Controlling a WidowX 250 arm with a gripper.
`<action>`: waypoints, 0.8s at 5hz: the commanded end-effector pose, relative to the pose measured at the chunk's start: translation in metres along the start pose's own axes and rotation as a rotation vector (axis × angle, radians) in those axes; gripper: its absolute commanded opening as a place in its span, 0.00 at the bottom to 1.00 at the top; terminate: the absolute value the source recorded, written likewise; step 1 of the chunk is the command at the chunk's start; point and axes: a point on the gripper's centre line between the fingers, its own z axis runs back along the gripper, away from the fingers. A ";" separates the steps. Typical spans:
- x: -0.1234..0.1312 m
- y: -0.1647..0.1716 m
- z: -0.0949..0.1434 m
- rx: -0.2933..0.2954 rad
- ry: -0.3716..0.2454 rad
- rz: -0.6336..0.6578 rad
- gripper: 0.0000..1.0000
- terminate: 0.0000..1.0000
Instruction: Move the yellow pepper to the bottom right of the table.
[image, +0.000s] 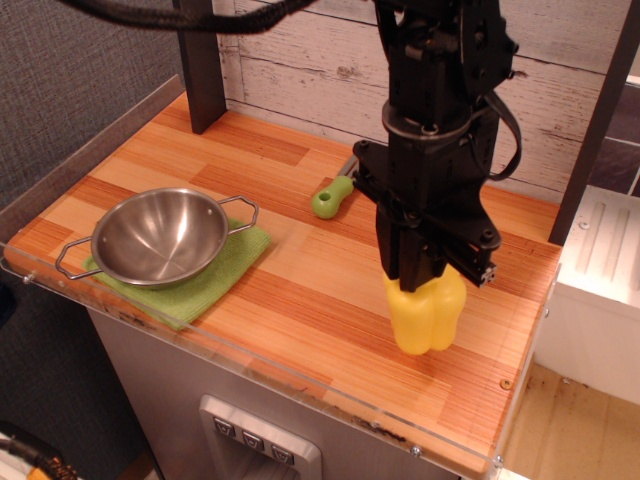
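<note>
The yellow pepper (426, 316) is glossy and lobed. It hangs upright from my black gripper (428, 272), which is shut on its top. Its bottom is at or just above the striped wood table (330, 300), in the front right part; I cannot tell whether it touches. The pepper's stem is hidden by the fingers. The arm comes down from the top of the view.
A steel bowl (160, 235) sits on a green cloth (222, 270) at the front left. A green-handled spatula (335, 195) lies at the back centre, partly behind the arm. A clear plastic rim (300, 375) runs along the front edge. A dark post (200, 60) stands at the back left.
</note>
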 end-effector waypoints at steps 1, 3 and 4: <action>-0.014 0.005 -0.004 0.001 0.024 -0.007 0.00 0.00; -0.016 0.001 -0.012 0.003 0.050 -0.018 0.00 0.00; -0.017 0.000 -0.012 0.010 0.058 -0.026 1.00 0.00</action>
